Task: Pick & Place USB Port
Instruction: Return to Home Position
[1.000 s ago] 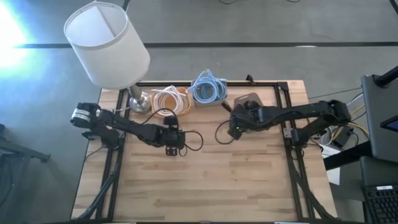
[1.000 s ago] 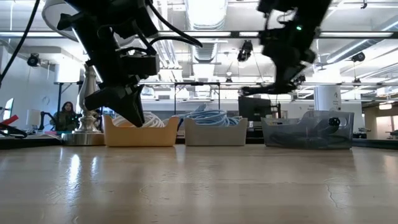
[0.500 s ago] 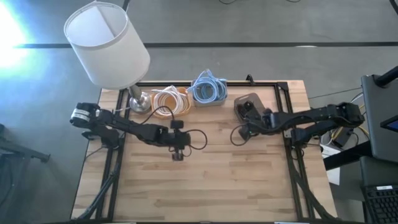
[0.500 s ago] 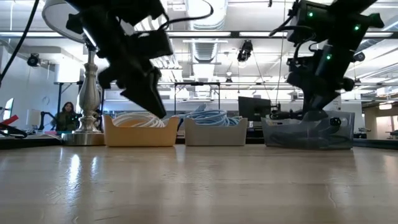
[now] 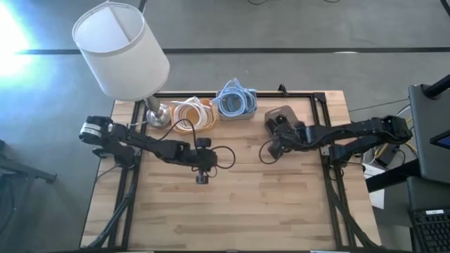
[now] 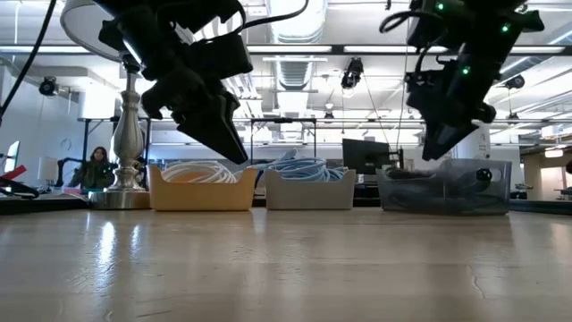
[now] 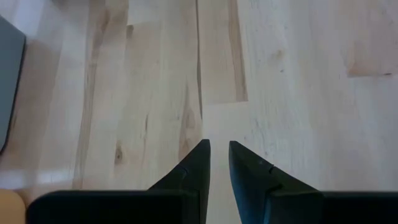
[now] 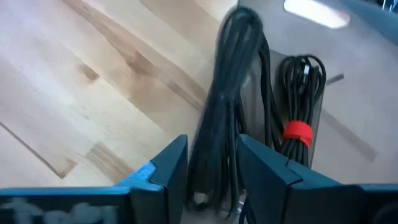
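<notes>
A black coiled cable bundle (image 8: 239, 43) sits between the fingers of my right gripper (image 8: 212, 146). That gripper (image 5: 275, 146) is part open around it at the near left corner of the clear bin (image 5: 281, 114), and hangs above the bin (image 6: 442, 192) in the low view. A second black bundle with a red tie (image 8: 298, 134) lies in the bin. My left gripper (image 5: 202, 176) hovers over bare wood near the table's middle, its fingers (image 7: 219, 146) shut but for a slim gap, holding nothing. My right gripper has let go of the black cable bundle between its two fingers, several strands together (image 8: 214, 158). The strands run lengthwise along the fingers, out past the tips toward the bin. A loop of the gripper's own wire sticks out toward the table's left.
Along the far edge stand an orange bin of white cables (image 5: 191, 111), a grey bin of blue cables (image 5: 235, 102) and a lamp (image 5: 123, 49) with its metal base (image 5: 158, 116). The near half of the wooden table (image 5: 239, 211) is bare. A person sits far behind (image 6: 92, 167).
My right gripper has carried the cable bundle a little toward the right, up to the clear bin, dipped toward it, let the bundle go, then risen a little. My left gripper has moved slightly right and toward the near edge.
</notes>
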Tool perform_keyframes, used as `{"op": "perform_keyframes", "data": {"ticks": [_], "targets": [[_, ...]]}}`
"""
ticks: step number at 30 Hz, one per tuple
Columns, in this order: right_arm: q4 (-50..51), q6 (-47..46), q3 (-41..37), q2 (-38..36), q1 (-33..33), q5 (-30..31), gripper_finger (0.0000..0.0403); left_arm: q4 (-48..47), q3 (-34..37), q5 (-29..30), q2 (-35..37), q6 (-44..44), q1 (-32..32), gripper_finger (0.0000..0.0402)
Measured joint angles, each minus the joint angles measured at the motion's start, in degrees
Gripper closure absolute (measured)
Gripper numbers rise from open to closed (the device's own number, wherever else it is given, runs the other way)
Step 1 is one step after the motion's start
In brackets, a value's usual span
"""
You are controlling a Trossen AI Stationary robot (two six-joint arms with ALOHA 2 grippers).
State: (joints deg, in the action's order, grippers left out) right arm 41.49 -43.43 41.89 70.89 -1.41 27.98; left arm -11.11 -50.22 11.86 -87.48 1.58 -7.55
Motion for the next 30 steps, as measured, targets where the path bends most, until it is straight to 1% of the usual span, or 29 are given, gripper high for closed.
{"op": "perform_keyframes", "data": {"ticks": [7,11,14,19,24,28,30], "targets": [[0.2,0.9,3.5,0.0,0.0,0.1,0.0243,0.0,0.0,0.0,0.0,0.0,0.0,0.0339],[0.2,3.3,6.2,0.0,0.0,0.0,0.0239,-0.3,0.0,0.0,0.3,-0.1,0.0,0.0339],[0.1,3.7,8.8,0.0,0.0,0.0,0.0241,-1.1,0.0,0.0,2.5,-0.1,0.0,0.0339],[0.0,4.5,13.5,0.0,0.0,0.0,0.0248,-3.4,0.0,0.0,9.8,-0.2,0.0,0.0339],[0.0,4.9,18.7,0.0,0.0,0.0,0.0255,-5.2,0.7,0.8,19.6,-0.1,0.0,0.0339],[0.1,4.9,22.9,0.0,0.0,0.0,0.0259,-5.5,2.9,5.3,27.6,-0.1,0.0,0.0339],[0.1,6.4,24.7,0.0,0.0,0.0,0.0259,-5.7,4.6,8.1,31.5,-0.1,0.0,0.0339]]}}
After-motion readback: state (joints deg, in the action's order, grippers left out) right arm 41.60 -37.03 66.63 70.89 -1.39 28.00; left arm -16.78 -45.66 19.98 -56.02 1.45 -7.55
